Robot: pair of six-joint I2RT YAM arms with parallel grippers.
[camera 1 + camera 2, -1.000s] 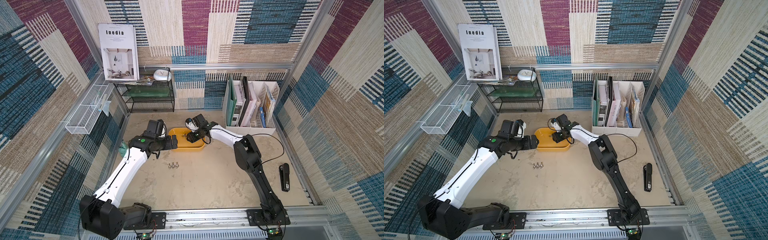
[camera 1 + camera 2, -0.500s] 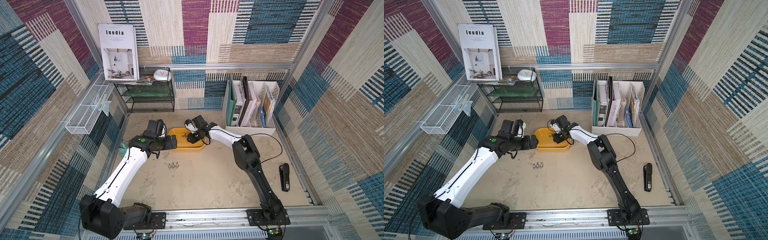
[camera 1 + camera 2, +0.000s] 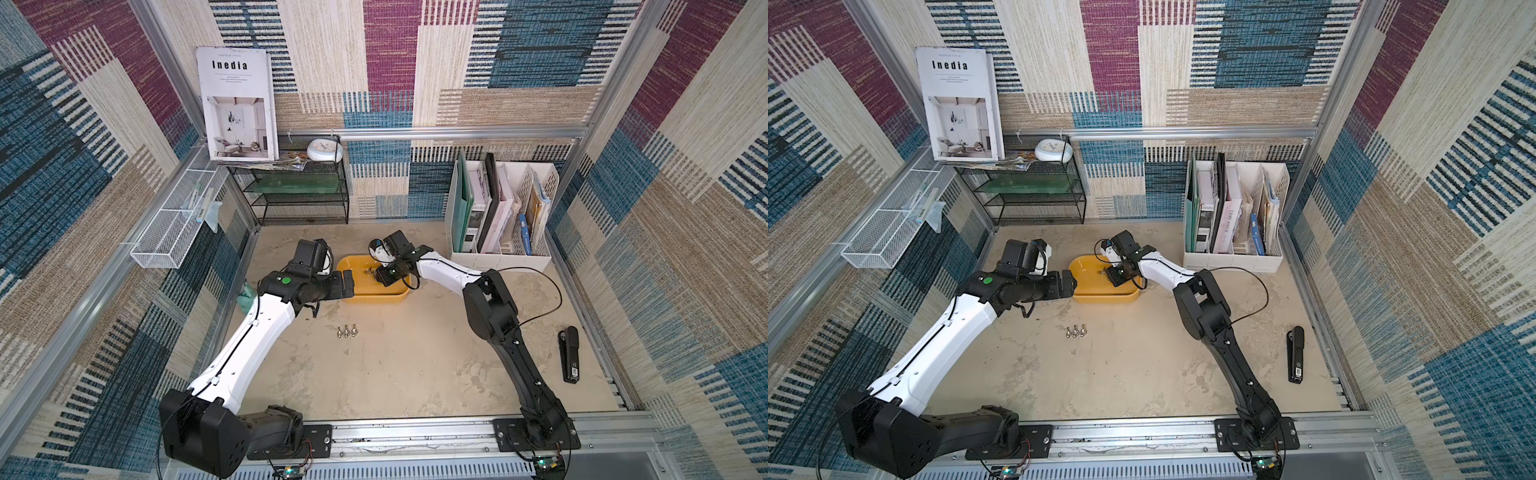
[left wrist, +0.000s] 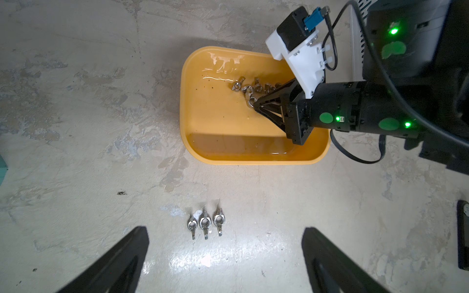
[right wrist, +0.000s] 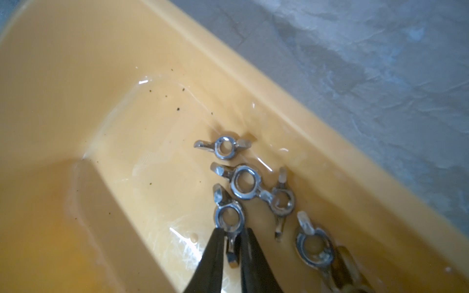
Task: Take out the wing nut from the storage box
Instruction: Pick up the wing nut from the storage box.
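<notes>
- Right claw (image 5: 232, 237) is pinched narrow on one wing of a wing nut (image 5: 229, 218). The nut lies on the floor of the yellow tub (image 4: 181, 114), near its rear long wall, and is not yet lifted.
- Left claw (image 3: 348, 284) stands wide and empty, hovering at the end of the tub nearest it.
- Three wing nuts (image 4: 205, 223) already sit in a neat row on the table (image 3: 395, 374), in front of the tub and apart from it, so I judge part of the job done.
- At least four other nuts (image 5: 245, 181) lie bunched beside the gripped one. By my reading, what is left is lifting this one over the rim and setting it down outside, then perhaps the rest.
- Only one piece of writing reads clearly: "Inedia" on the magazine (image 3: 239, 104) propped on the black shelf (image 3: 303, 195) at the back.
- Spines in the white file rack (image 3: 1233, 262) and the white label on the black gadget (image 3: 569, 353) carry print too small to read.
</notes>
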